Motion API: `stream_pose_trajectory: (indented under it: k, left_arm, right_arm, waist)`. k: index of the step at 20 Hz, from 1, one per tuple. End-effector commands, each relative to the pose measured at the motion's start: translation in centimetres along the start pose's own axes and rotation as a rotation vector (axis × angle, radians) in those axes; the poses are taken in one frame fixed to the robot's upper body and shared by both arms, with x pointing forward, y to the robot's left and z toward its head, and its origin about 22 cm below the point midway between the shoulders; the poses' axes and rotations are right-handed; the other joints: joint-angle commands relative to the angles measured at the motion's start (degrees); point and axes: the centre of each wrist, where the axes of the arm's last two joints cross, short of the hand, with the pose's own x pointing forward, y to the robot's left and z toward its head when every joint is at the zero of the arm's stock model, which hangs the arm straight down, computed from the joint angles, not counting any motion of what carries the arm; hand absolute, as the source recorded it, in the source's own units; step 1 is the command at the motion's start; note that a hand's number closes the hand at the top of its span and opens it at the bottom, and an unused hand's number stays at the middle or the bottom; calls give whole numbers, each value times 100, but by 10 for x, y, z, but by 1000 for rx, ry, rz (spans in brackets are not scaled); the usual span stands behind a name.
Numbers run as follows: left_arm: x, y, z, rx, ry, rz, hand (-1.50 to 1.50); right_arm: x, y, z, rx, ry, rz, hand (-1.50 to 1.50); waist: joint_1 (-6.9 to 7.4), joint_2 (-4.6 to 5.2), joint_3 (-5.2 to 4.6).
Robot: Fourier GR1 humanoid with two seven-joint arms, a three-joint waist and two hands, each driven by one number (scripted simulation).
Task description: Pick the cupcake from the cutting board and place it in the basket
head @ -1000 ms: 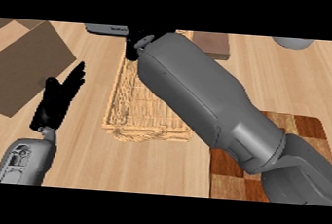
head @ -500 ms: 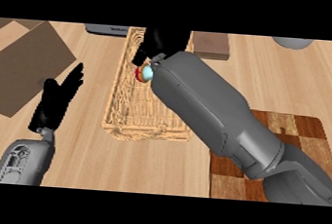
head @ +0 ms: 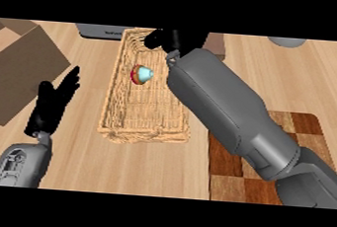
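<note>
The cupcake (head: 142, 74), with light blue icing and a red wrapper, lies on its side inside the woven basket (head: 146, 125), in its far half. My right hand (head: 176, 39) is over the basket's far right rim, apart from the cupcake, fingers relaxed and holding nothing. Its grey forearm crosses the basket's right side and covers part of the chequered cutting board (head: 244, 182) at the lower right. At the left, my left hand (head: 53, 103) rests open on the counter with fingers pointing up.
A brown mat (head: 19, 70) lies at the far left. A grey appliance (head: 100, 31) stands behind the basket, a brown block (head: 216, 42) beside my right hand, and a grey round object (head: 288, 42) at the top right.
My right hand has moved away toward the basket's right rim, uncovering the cupcake, which now lies free in the basket. The left hand has not moved.
</note>
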Motion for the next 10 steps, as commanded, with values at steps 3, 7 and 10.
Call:
stream_pose_trajectory:
  k: [3, 7, 10]
  left_arm:
    - [-15, 8, 10, 50, 24, 4, 0]
    - [-14, 16, 14, 56, 42, 4, 0]
    - [-23, 23, 22, 47, 54, 11, 0]
  right_arm:
    - [-27, -25, -19, -103, 211, -172, -150]
    - [-56, -46, -21, -115, 224, -188, -150]
    - [-90, -58, -9, -90, 247, -205, -150]
  waist:
    - [-259, -91, 8]
    - [-360, -130, 9]
    - [-373, -131, 8]
